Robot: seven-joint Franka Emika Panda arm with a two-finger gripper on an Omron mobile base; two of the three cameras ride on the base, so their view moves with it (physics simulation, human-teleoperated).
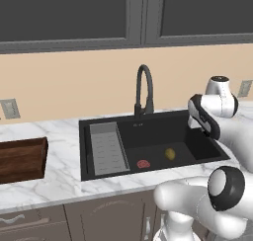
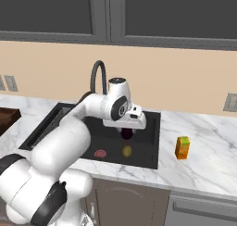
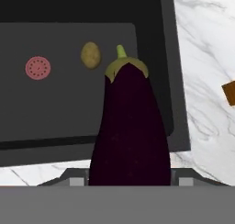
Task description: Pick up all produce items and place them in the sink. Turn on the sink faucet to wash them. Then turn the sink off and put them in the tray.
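Observation:
My gripper (image 2: 126, 129) hangs over the right part of the black sink (image 2: 153, 138), shut on a dark purple produce item (image 2: 126, 134). In the hand view this purple piece (image 3: 131, 126) is long, has a green stem cap, and sits between the jaws. The olive-yellow produce item (image 2: 127, 151) lies on the sink floor just below it, also seen in the hand view (image 3: 90, 54) and the left base view (image 1: 170, 154). The black gooseneck faucet (image 1: 144, 89) stands behind the basin. The brown wooden tray (image 1: 22, 158) rests on the counter far left of the sink.
A flat red disc (image 1: 143, 164) lies on the sink floor left of the yellow piece. A grey ribbed rack (image 1: 108, 148) lines the basin's left side. An orange block with a green top (image 2: 182, 147) stands on the marble counter right of the sink.

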